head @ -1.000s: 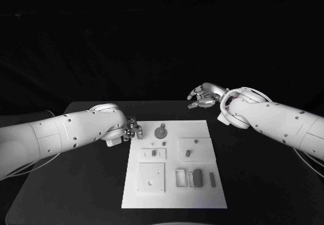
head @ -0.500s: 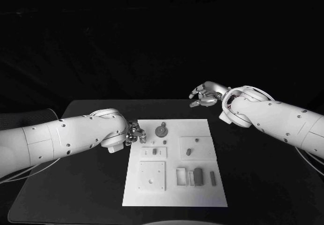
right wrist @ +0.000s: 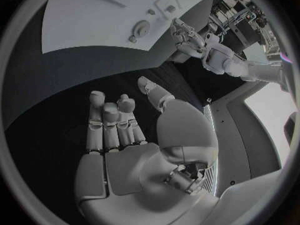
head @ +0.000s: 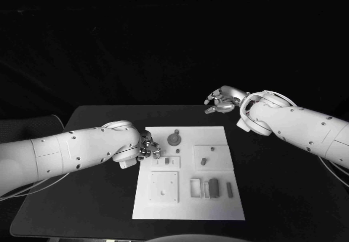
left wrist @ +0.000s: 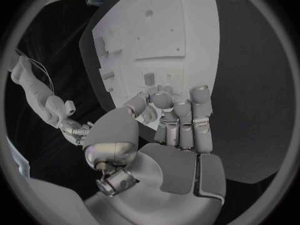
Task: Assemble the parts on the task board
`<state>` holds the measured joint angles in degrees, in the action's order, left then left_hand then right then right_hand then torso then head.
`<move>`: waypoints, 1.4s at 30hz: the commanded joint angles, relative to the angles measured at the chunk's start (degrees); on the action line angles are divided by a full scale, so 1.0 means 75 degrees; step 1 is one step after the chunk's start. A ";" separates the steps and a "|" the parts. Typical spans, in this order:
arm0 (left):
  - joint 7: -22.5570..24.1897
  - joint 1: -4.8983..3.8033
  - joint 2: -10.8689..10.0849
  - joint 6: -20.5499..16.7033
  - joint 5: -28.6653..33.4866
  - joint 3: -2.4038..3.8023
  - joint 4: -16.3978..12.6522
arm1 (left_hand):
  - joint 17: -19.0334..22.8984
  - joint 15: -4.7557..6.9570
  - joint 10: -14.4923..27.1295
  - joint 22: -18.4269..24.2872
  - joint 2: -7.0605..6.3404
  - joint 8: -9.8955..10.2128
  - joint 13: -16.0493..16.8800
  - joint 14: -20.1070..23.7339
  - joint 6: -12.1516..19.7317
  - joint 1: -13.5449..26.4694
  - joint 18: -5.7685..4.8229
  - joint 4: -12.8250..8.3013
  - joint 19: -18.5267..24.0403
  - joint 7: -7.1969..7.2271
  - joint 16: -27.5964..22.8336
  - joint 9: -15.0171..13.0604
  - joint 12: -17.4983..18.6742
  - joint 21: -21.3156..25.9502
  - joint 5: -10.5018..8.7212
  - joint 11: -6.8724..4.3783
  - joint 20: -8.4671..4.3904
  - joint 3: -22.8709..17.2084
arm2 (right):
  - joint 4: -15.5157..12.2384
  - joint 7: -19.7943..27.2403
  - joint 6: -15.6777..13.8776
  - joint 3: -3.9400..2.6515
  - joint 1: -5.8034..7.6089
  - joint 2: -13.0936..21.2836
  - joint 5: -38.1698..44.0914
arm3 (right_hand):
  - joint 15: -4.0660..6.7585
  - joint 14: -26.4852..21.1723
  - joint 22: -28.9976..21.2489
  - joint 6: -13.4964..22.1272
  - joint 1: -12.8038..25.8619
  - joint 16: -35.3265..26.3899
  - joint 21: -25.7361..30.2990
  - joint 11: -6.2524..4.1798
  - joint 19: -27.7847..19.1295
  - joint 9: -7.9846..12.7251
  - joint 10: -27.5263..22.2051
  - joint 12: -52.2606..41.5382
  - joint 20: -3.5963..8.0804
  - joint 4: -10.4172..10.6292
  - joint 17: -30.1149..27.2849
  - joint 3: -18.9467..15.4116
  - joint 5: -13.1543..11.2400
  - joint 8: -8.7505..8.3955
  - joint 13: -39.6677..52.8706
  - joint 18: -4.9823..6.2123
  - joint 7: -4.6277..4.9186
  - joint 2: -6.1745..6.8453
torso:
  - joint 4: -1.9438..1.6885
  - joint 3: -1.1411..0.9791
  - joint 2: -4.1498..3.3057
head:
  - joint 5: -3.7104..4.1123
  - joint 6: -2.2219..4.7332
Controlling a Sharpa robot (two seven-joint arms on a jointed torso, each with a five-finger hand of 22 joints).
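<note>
The left hand (head: 148, 148) sits low at the task board (head: 187, 212)'s left edge, near its far corner, fingers curled together over the white surface. In the left wrist view the fingers (left wrist: 182, 120) bunch close, and something rounded sits among their tips, but I cannot tell whether it is a part or just the hand's own metal. If it is a part, the hold looks like a light pinch at the tips, so a small slip could drop it or tilt it before it reaches a seat.

The board lies in the middle of the table. A round part (head: 174, 139) lies near its far edge, just beside that hand, and a careless sweep of the fingers could knock it. Small parts (head: 204, 162) sit on the raised squares mid-board, and slim parts (head: 213, 188) and open trays lie flat in a row towards the near right corner. They do not look easy to topple.

The right hand (head: 221, 100) hangs well off the board, beyond its far right corner, above the black table (head: 95, 116). Its fingers are loosely curled and hold nothing, as the right wrist view bears out. It cannot steady the board from there, so a hard push might shift the plate.
</note>
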<state>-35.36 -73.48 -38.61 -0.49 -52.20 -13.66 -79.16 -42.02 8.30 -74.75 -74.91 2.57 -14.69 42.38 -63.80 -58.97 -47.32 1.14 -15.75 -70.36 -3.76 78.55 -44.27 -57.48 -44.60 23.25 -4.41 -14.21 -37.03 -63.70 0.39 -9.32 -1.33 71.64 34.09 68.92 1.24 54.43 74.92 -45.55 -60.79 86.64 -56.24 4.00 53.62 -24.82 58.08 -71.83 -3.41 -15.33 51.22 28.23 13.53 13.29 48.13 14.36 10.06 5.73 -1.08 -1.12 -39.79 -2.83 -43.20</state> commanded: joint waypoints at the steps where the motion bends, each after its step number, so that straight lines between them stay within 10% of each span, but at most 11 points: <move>1: -0.0146 0.0001 0.0034 0.0447 0.0183 0.0005 -0.0008 | -0.0010 0.0163 0.0077 -0.0162 0.0127 -0.0053 0.0009 -0.0211 -0.1431 0.0051 0.0189 -0.0090 -0.0036 0.0376 0.0031 -0.0009 -0.0038 -0.0032 0.0038 -0.0121 0.0003 -0.0045 | -0.0004 0.0012 0.0111 -0.0002 -0.0003 0.0005 0.0041 | 0.0071 -0.0008 0.0017 -0.0010 0.0025 -0.0008 0.0027 0.0013 -0.0018 0.0012 -0.0067 -0.0028 0.0004 0.0051 -0.0012 0.0003 0.0033 0.0020 -0.0011 0.0086 0.0068 -0.0053 | 0.0006 0.0000 -0.0005 | -0.0002 -0.0021; 42: -0.0322 0.0088 0.0356 0.1120 -0.0441 0.0005 0.0477 | -0.0038 0.0114 0.0030 -0.0149 0.0485 -0.0093 0.0063 -0.0224 -0.1447 0.0689 0.0198 -0.0092 0.0011 0.0383 0.0052 0.0050 -0.0003 -0.0152 -0.0310 -0.0129 0.0044 -0.0423 | -0.0092 0.0013 0.0133 -0.0001 -0.0024 0.0022 0.0041 | 0.0070 -0.0018 0.0018 -0.0002 0.0011 -0.0006 0.0031 0.0015 -0.0025 0.0020 -0.0078 -0.0033 0.0004 0.0048 -0.0018 0.0012 0.0062 0.0017 -0.0021 0.0086 0.0070 -0.0057 | 0.0004 -0.0006 -0.0008 | 0.0006 -0.0104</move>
<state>-37.59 -72.95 -36.04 6.79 -54.14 -13.58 -75.70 -42.24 8.47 -74.96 -74.93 5.83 -15.14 42.77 -64.39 -59.09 -42.07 1.13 -17.23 -70.53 -3.64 78.74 -43.96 -57.47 -45.46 20.99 -4.62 -14.00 -39.01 -64.27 0.31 -9.07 -1.33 71.51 34.26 68.92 1.39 54.31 74.91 -45.45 -60.79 86.63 -56.24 4.08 53.52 -24.73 57.76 -71.83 -3.50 -15.33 51.18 28.23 13.76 13.29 48.03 14.23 10.17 5.73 -1.01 -1.12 -39.85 -2.79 -43.97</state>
